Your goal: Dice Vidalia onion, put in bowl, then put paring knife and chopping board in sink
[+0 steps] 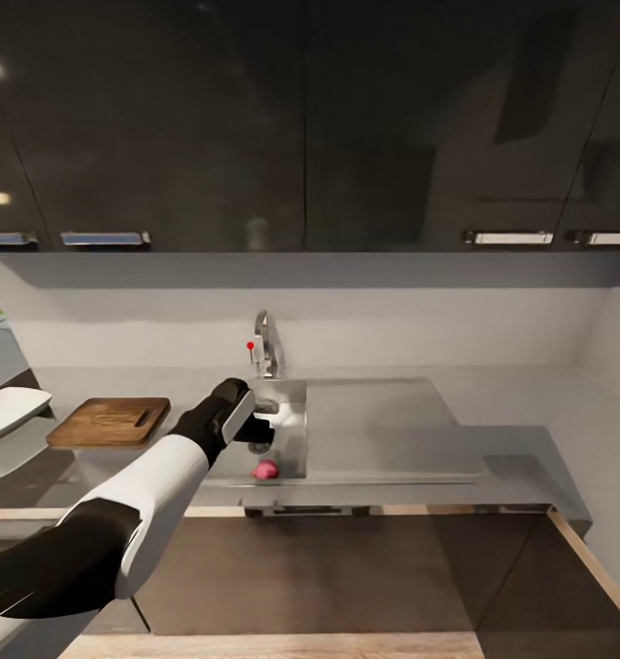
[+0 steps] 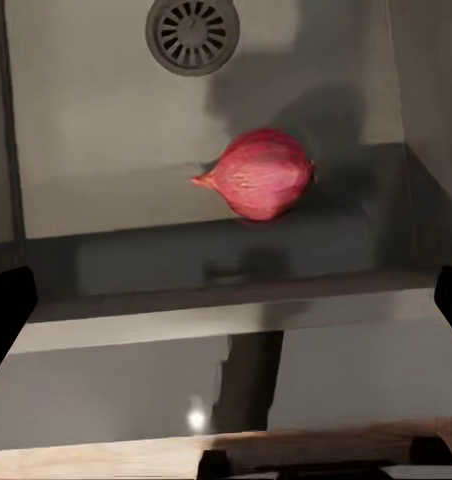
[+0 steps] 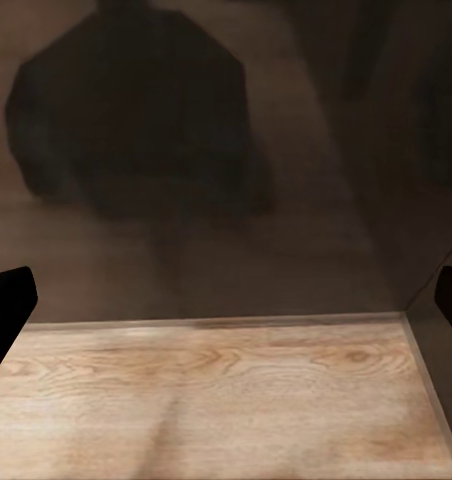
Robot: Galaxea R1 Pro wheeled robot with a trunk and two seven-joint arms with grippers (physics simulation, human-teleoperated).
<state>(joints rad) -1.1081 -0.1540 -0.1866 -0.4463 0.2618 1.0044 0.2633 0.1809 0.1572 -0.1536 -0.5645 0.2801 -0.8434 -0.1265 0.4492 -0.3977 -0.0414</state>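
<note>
While the left arm reaches forward over the bench [image 1: 62, 467], the scene runs like this from the left: white bowl [image 1: 9, 410] at the far left edge on the dark glossy top, partly cut off by the frame. Just beside it, the brown chopping board [image 1: 110, 421] lies flat, a dark slim shape on its top that may be the paring knife, too small to tell. Next, the left arm's white and black forearm crosses up from the lower left, and the left pincer [image 1: 257, 437] hangs over the sink [image 1: 291, 394] basin, above and slightly behind the Vidalia onion [image 1: 266, 469]. Onion sits on the basin floor close to the front wall, not touched by the pincer. In the left wrist view the onion [image 2: 258, 173] lies on its side near the round drain [image 2: 192, 33], and the two black fingertips [image 2: 4, 315] show at opposite edges of the frame, spread wide, nothing between them. Chrome tap [image 1: 266, 343] with red knob stands behind the basin. Right of the basin, flat grey drainboard [image 1: 383, 426]. Right wrist view: right pincer [image 3: 226, 310] fingertips likewise at opposite edges, spread, holding nothing, over a dark glossy panel and a pale wood strip [image 3: 216, 400].
</note>
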